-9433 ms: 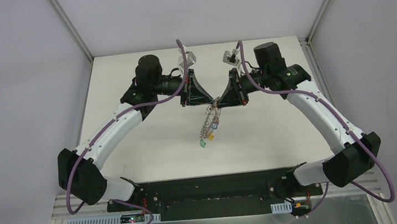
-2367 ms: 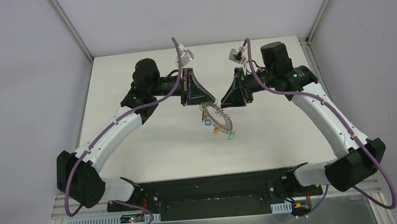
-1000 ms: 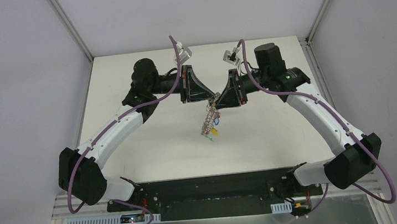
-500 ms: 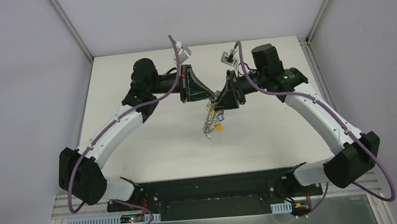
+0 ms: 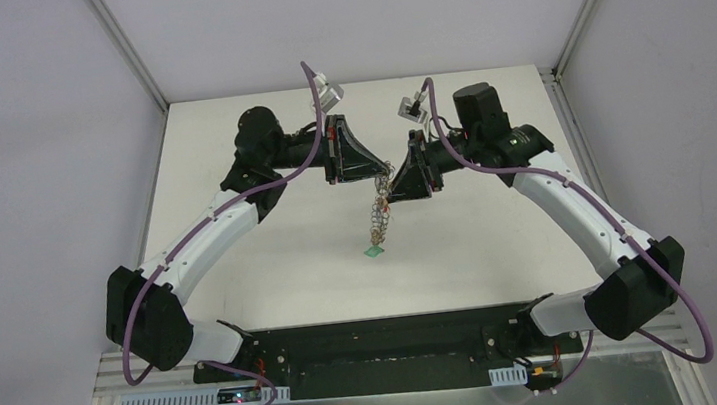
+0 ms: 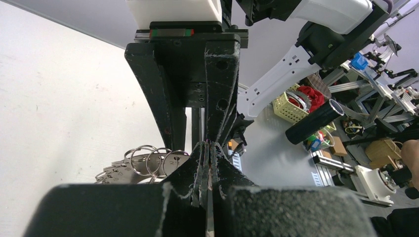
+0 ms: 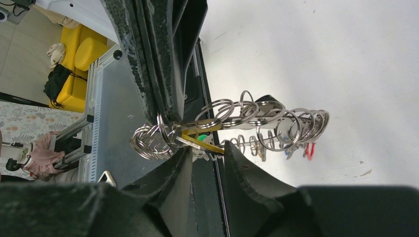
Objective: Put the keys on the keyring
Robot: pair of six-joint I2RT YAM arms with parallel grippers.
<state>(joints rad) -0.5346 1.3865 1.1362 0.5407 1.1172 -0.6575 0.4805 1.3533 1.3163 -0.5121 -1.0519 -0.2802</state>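
top view high behind both arms [image 5: 207,233], looking down over the whole table [image 5: 281,271], left wrist view close, facing the right arm [image 6: 286,69], right wrist view close, rolled sideways, keyring [image 5: 379,215] shared by all three

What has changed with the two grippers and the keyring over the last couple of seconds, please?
The right gripper moved left, back to the keyring, and its jaws now stand apart around a yellow key. The keyring swung from slanting rightward to slanting a little leftward. The left gripper stayed shut on the keyring's top.
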